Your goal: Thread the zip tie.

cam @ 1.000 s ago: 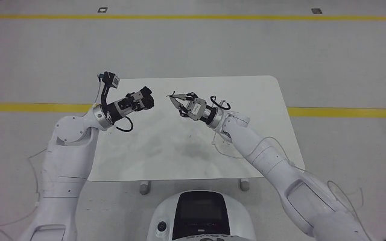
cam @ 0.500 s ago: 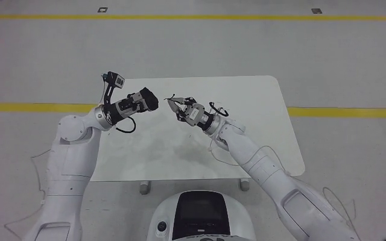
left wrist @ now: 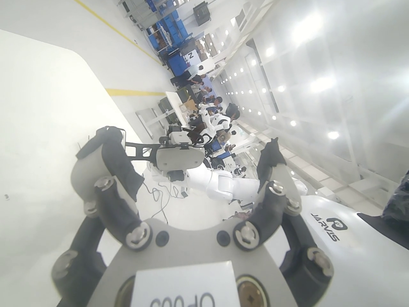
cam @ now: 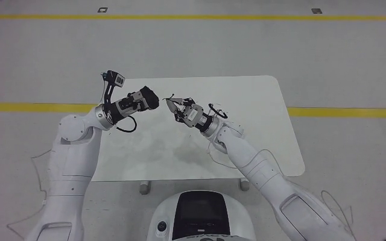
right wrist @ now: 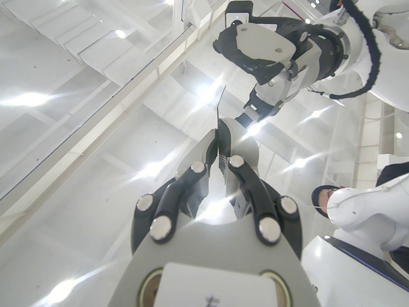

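Note:
A thin dark zip tie (right wrist: 221,103) sticks out past the fingertips of my right gripper (right wrist: 218,135), which is shut on its ribbed strip. In the top view that gripper (cam: 173,106) hangs over the middle of the white table (cam: 259,126), and the zip tie (cam: 168,97) points toward the left gripper (cam: 152,97) a short gap away. My left gripper (left wrist: 188,143) is open with nothing between its fingers (left wrist: 107,151), and it faces the right gripper (left wrist: 179,158). The left gripper (right wrist: 255,52) also appears farther off in the right wrist view, beyond the tie's tip.
Both grippers are held in the air above the table's left half. The table's far edge (cam: 199,77) lies a little beyond them. Grey floor with yellow lines (cam: 338,112) surrounds the table.
The left gripper has moved right and the right gripper has shifted slightly left with the zip tie, so the gap between them has narrowed.

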